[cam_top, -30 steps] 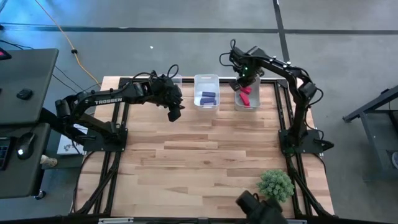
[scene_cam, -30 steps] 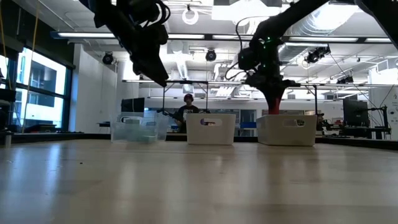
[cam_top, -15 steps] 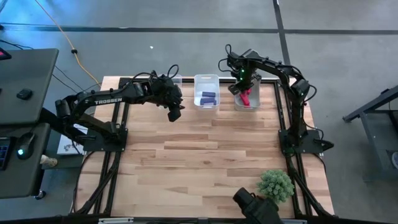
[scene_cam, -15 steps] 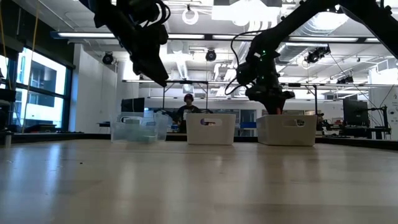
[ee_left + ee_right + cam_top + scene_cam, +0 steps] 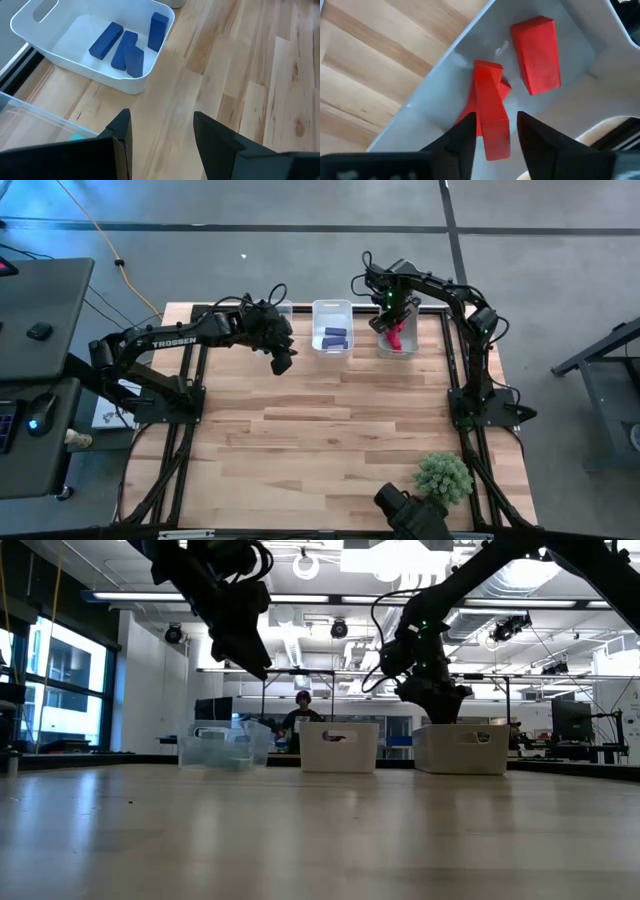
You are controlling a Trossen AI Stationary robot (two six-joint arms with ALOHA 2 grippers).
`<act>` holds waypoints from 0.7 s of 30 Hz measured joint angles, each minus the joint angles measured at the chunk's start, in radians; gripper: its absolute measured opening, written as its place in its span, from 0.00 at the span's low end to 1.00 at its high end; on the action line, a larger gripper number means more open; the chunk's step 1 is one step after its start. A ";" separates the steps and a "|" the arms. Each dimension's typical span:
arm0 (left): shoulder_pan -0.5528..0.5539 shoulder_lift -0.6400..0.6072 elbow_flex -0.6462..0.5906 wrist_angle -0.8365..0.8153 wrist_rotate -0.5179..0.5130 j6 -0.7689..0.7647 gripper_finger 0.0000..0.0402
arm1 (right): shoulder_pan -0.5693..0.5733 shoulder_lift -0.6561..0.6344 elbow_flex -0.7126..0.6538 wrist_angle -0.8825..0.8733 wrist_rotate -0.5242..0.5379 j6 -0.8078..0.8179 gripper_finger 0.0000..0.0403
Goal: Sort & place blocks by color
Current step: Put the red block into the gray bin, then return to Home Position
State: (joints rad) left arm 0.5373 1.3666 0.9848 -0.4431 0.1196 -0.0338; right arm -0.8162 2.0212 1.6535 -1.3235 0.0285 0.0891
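Note:
My right gripper (image 5: 495, 142) points down into the right white bin (image 5: 381, 343), open, with a red bar (image 5: 490, 120) between its fingers. The bar leans on other red blocks (image 5: 536, 55) on the bin's floor. Purple-blue blocks (image 5: 125, 47) lie in the middle white bin (image 5: 332, 308). My left gripper (image 5: 160, 145) hangs open above the table near that bin's left side (image 5: 282, 360), with nothing between its fingers. My right gripper has a finger on either side of the red bar's near end (image 5: 495, 140), from above. A narrow gap shows at one finger (image 5: 535, 135); whether the other finger (image 5: 465, 135) touches the bar, I cannot tell.
A clear bin (image 5: 30, 115) with something teal in it stands left of the middle bin, partly under my left arm. The three bins line the table's far edge (image 5: 338, 747). A spiky green plant ball (image 5: 443, 476) sits near the front right. A person (image 5: 302, 718) sits beyond the table.
My right gripper has sunk toward the right bin, carrying the red bar. The bar hung above the bin's rim a second ago and is now down inside the bin, resting on the other red blocks.

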 joint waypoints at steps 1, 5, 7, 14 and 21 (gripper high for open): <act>0.000 0.000 0.000 0.000 0.000 0.000 0.33 | 0.000 0.000 0.000 0.000 0.000 0.000 0.34; -0.001 -0.002 0.000 0.006 0.009 -0.027 0.33 | 0.000 0.000 0.000 -0.008 -0.014 0.006 0.38; -0.001 -0.017 0.000 0.011 0.028 -0.043 0.33 | 0.000 0.000 0.000 -0.027 -0.024 0.025 0.38; -0.001 -0.122 0.000 0.025 0.030 -0.043 0.33 | 0.000 -0.001 0.000 -0.090 -0.005 0.094 0.39; -0.001 -0.256 0.001 0.016 0.026 -0.062 0.33 | 0.020 -0.083 0.000 -0.103 0.014 0.170 0.39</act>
State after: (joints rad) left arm 0.5368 1.1104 0.9855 -0.4268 0.1452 -0.0955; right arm -0.7962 1.9387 1.6535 -1.4263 0.0422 0.2591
